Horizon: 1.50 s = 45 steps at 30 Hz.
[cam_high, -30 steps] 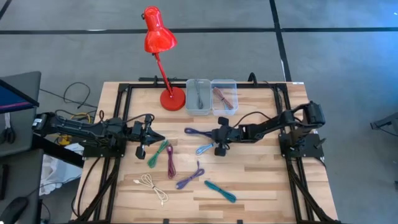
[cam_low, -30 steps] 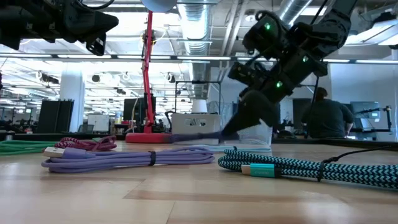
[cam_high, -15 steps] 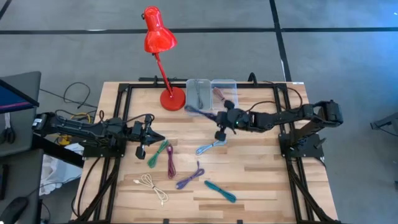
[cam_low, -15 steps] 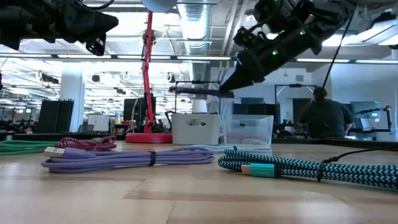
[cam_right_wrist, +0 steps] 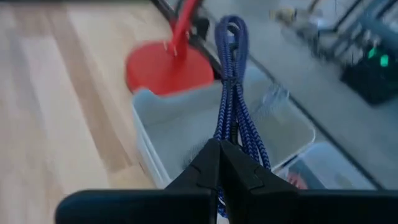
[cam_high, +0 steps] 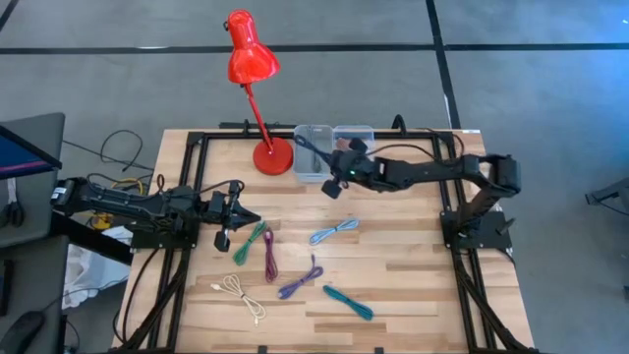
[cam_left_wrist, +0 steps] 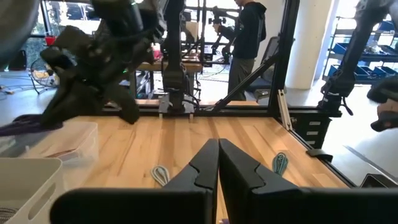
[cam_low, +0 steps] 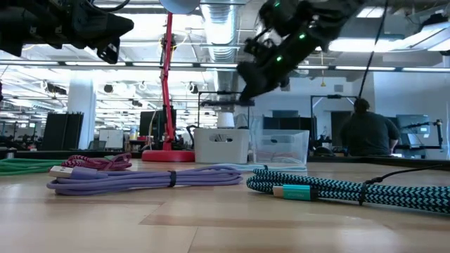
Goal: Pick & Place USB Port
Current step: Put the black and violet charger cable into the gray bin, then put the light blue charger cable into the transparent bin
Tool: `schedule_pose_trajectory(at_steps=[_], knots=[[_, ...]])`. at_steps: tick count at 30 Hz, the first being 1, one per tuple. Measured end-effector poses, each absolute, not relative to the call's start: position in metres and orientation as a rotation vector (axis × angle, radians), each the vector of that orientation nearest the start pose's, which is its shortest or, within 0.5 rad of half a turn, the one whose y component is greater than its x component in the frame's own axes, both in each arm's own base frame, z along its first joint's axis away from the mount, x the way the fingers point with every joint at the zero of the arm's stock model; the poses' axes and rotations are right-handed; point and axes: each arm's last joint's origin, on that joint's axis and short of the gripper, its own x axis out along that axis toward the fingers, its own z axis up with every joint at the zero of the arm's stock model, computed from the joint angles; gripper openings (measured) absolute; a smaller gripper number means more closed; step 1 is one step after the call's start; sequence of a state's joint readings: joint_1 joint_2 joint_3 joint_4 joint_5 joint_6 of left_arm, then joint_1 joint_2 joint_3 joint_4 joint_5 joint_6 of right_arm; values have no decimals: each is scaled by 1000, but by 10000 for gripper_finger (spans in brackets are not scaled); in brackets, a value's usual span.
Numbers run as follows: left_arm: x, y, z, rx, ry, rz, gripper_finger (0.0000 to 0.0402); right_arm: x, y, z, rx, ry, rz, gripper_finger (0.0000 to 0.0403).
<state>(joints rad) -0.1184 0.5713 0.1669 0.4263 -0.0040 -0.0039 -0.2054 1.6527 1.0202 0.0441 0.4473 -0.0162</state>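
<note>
Two pincers show: the right pincer (cam_right_wrist: 219,149) grasps a blue cable (cam_right_wrist: 233,87) over the grey bin (cam_right_wrist: 186,134) below it, the left pincer (cam_left_wrist: 218,149) clenched empty.

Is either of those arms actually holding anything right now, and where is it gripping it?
Yes. The right gripper pinches a bundled dark blue cable near one end, over the grey bin. The left gripper holds nothing.

This is an open-plan lab or workshop: a wooden workbench (cam_high: 393,265) framed in black metal stands on grey concrete floor (cam_high: 118,88), with exposed ceiling ducts (cam_low: 225,28), rows of desks with monitors (cam_low: 105,137), and a seated person (cam_low: 369,133) behind the raised right claw (cam_low: 242,90).
</note>
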Motion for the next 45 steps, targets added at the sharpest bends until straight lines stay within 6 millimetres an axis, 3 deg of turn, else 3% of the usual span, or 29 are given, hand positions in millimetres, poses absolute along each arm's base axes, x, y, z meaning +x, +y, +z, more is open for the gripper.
schedule_pose_trajectory(at_steps=[9, 13, 23, 34, 39, 45], knots=[[142, -17, 207, -7, -22, -114, 12, 369, -99, 190, -63, 755, -680, 0], [142, -17, 207, -7, -21, -114, 12, 378, -104, 188, -58, 746, -687, 0], [142, -17, 207, -7, -21, -114, 12, 378, -108, 196, -41, 714, -675, 4], [142, -17, 207, -10, -20, -115, 12, 378, -106, 194, -61, 740, -662, 87], [142, -17, 207, -10, -20, -115, 12, 374, -90, 205, -135, 776, -575, 110], [142, -17, 206, -10, -15, -115, 12, 358, -50, 230, -182, 845, -292, 107]])
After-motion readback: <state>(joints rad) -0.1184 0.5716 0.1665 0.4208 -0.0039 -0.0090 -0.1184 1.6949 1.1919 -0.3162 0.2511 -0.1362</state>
